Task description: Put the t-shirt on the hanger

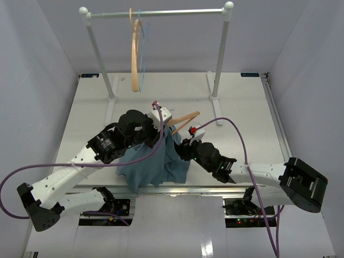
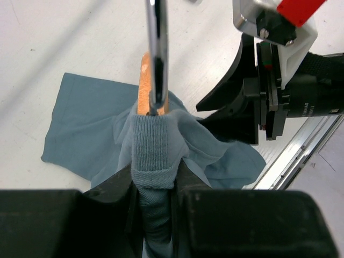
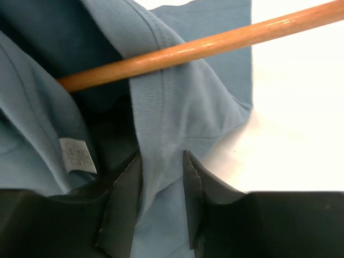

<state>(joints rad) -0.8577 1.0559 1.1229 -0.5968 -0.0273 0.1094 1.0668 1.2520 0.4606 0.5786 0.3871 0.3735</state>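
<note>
- A rack [image 1: 161, 12] is standing at the top of the overhead view, and on its rail, left of centre, a spare wooden hanger [image 1: 134, 59] and a blue wire hanger [image 1: 145, 48] are hanging side by side.
- The left gripper [image 2: 156, 180], reaching in from the lower left, is pinching the ribbed collar [image 2: 156, 145] of the shirt [image 1: 145, 169]; its 2 fingers are closed tight on the bunched band.
- The shirt is hanging crumpled from the left gripper over the table [image 1: 242, 107] near the bottom edge, at the centre of the overhead view, between the 2 arms.
- The hanger [image 1: 188, 115] is sitting partly inside the shirt; its metal hook [image 2: 157, 54] is poking up out of the collar in the left wrist view, and its bare wooden end is jutting to the right of the cloth.
- The right gripper [image 3: 161, 177], just right of the shirt, is closing on another stretch of the collar band, which is running up between its 2 fingers and over the hanger's wooden bar [image 3: 215, 40].
- A white label [image 3: 78, 156] is showing inside the neck, at the left of the right wrist view.
</note>
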